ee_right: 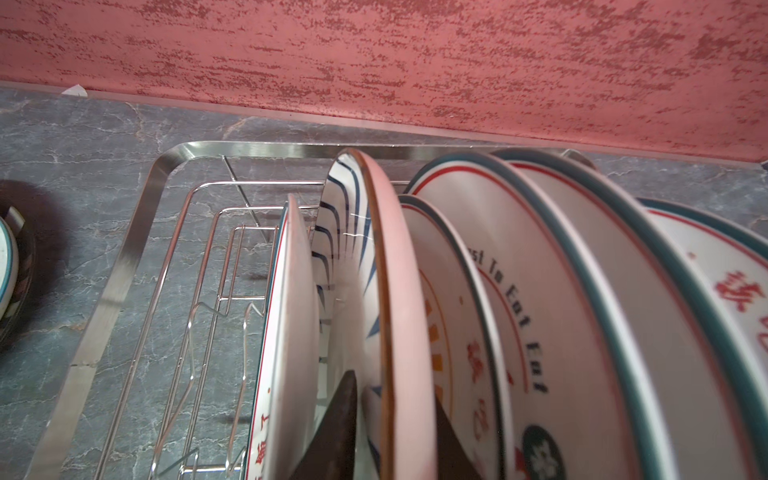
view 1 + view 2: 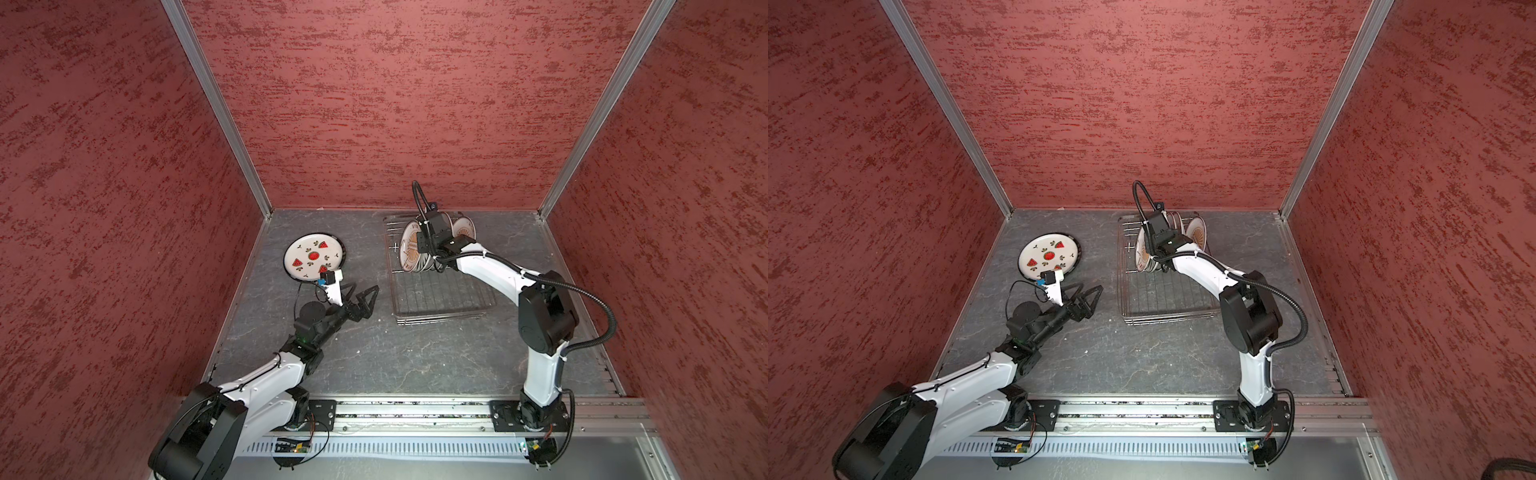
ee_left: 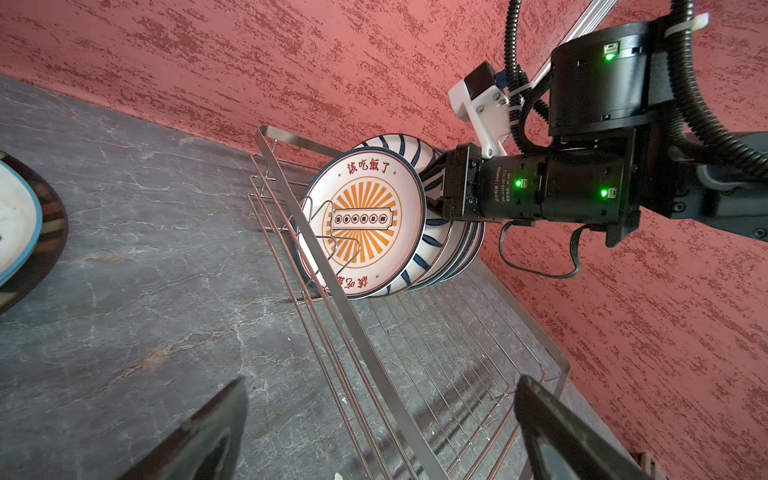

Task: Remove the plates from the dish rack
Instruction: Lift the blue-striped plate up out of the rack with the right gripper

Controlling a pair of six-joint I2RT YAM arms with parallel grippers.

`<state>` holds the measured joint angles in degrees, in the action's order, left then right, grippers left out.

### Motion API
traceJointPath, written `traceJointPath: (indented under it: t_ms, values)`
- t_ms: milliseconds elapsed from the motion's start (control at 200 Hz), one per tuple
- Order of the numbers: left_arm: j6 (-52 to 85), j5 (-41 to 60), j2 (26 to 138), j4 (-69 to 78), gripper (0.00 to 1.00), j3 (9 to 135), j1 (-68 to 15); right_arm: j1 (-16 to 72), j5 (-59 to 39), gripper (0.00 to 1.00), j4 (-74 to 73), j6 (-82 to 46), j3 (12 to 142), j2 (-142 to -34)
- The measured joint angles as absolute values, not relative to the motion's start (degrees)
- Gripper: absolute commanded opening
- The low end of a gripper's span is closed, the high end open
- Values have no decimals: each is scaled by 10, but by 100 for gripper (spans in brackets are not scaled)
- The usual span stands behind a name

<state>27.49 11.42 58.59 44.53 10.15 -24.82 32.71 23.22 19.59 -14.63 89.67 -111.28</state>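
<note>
Wrist view alone shows right claw part open around striped plate.

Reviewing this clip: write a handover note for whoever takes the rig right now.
Left claw: open, empty, between the watermelon plate and the dish rack.
Right claw: part open around the striped plate at its rim, inside the rack.
Done: watermelon plate flat on the table.
Left: about six plates upright at the rack's far end, the striped one included.

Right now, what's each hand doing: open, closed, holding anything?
Left hand: open, empty.
Right hand: part open around the blue-striped plate, upright in the dish rack, not yet holding it.
</note>
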Motion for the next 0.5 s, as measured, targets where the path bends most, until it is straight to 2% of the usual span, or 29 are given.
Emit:
traceJointPath:
  t_ms: [381,501]
  values:
    - [275,109,586,445,99,102,-248,333,234,13,194,-159,910,-1119]
    - [275,106,586,445,99,102,-248,339,236,13,195,-151,915,-1120]
